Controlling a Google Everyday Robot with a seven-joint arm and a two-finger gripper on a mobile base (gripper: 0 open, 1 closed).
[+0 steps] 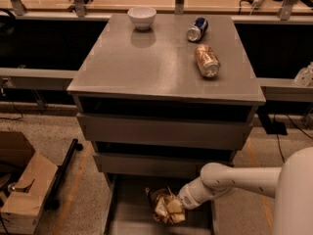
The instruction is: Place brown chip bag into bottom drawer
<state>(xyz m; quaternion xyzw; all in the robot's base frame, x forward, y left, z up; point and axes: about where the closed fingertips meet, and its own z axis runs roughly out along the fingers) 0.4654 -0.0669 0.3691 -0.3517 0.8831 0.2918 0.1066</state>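
The brown chip bag [164, 205] is crumpled, dark brown with tan-yellow edges and a pale panel. It sits over the pulled-out bottom drawer [128, 215], a shallow grey tray at the foot of the cabinet. My gripper [175, 207] reaches in from the right on a white arm [230, 182] and is right at the bag's right side, low over the tray. The bag hides the gripper's tips.
On the grey cabinet top [146, 62] stand a white bowl [142, 17], a blue can [196, 29] on its side and a brown-gold can [207, 60] on its side. Two grey drawer fronts [161, 131] are above the tray. A cardboard box [22, 185] stands on the floor at left.
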